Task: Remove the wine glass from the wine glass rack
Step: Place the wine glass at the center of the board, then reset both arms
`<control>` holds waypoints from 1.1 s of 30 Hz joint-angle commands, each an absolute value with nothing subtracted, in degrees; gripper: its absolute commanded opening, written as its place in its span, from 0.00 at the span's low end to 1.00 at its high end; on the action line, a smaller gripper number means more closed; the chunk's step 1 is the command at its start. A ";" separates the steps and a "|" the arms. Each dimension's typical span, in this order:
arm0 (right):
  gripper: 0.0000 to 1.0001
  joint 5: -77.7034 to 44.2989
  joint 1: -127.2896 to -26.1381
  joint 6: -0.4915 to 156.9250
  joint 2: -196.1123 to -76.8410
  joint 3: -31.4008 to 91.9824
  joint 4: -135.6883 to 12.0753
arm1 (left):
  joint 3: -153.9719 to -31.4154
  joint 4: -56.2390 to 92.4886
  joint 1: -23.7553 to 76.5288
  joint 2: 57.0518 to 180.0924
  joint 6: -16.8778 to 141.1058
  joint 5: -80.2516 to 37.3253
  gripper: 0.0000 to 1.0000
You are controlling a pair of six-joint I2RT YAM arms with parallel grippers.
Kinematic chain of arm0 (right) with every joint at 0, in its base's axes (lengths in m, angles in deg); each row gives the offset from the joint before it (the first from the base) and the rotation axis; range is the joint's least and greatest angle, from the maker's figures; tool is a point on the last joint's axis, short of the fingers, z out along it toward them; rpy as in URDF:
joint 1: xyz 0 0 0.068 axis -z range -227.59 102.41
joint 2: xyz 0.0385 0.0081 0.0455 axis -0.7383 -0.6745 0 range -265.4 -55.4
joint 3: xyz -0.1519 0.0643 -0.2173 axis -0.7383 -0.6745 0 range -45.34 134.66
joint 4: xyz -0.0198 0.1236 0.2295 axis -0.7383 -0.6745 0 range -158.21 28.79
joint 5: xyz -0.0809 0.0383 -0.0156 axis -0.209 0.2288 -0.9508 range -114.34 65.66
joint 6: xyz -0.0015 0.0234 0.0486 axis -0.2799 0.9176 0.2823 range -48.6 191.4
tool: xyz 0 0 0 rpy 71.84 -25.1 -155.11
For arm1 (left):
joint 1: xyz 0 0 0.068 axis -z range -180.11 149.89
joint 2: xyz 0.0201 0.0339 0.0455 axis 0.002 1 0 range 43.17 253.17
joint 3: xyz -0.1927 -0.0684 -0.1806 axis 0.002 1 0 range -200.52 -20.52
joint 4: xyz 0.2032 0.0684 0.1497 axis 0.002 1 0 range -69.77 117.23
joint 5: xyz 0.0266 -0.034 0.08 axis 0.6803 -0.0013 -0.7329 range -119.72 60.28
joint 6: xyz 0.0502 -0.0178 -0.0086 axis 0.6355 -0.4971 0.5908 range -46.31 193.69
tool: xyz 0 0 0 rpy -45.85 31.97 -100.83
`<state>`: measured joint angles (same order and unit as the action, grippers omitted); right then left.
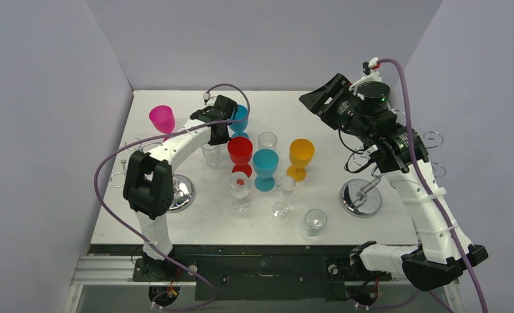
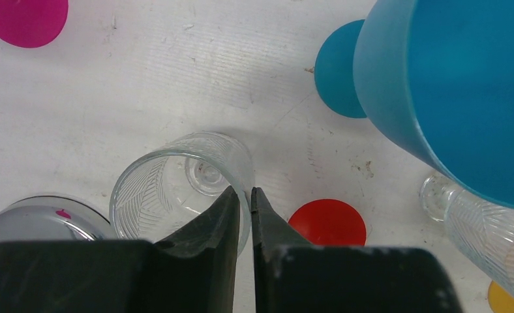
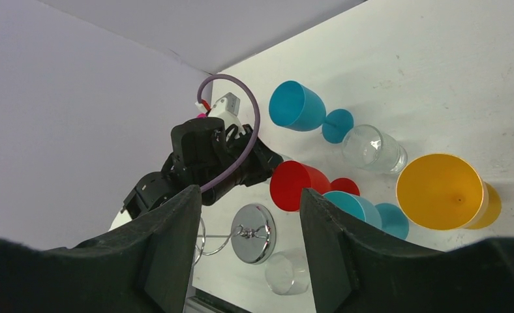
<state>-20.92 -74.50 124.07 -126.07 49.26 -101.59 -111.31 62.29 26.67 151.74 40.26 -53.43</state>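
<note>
The clear ribbed wine glass (image 2: pixel 156 182) sits upright on the white tabletop (image 2: pixel 143 85) near the chrome rack base (image 2: pixel 32 222). The left fingers (image 2: pixel 222 218) pinch its rim. It is probably light, slick and brittle, so the side wall looks the safer hold. The right fingers (image 3: pixel 166 241) are spread and empty.

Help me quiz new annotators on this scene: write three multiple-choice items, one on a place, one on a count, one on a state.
1. The magenta glass stands: A near right; B far left; C dead centre.
2. Orange glasses in view: A one; B two; C three.
3. The right gripper is: A shut on a rack; B shut on a glass; C open, empty.
B: it is by the back-left corner in the top view. A: only one shows. C: its fingers stand wide apart with nothing between.
</note>
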 commanded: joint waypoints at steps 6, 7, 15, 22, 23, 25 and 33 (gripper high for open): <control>0.53 -21.26 -74.13 123.08 -123.89 48.57 -99.69 | -110.85 57.45 26.34 148.99 39.95 -54.64 0.24; 0.53 -21.26 -74.13 123.13 -123.83 48.59 -99.68 | -111.27 57.99 26.38 148.53 39.99 -54.79 0.27; 0.54 -21.16 -74.13 123.43 -123.45 49.41 -99.54 | -116.25 63.02 27.72 143.74 41.37 -57.32 0.57; 0.54 -20.75 -74.13 123.53 -123.74 50.61 -99.20 | -123.72 68.19 29.39 139.41 42.73 -57.66 0.65; 0.54 -20.74 -74.13 123.41 -123.74 50.87 -99.12 | -124.55 68.55 30.38 138.42 43.01 -57.28 0.68; 0.54 -20.85 -74.13 123.06 -123.77 51.34 -99.08 | -127.23 69.57 32.57 136.61 44.12 -57.24 0.75; 0.56 -23.12 -74.13 121.38 -122.95 53.03 -99.12 | -134.68 69.69 40.30 127.82 48.36 -53.64 0.97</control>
<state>-21.12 -74.50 123.21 -124.82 50.86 -101.50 -130.98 69.68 37.89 133.53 44.77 -54.94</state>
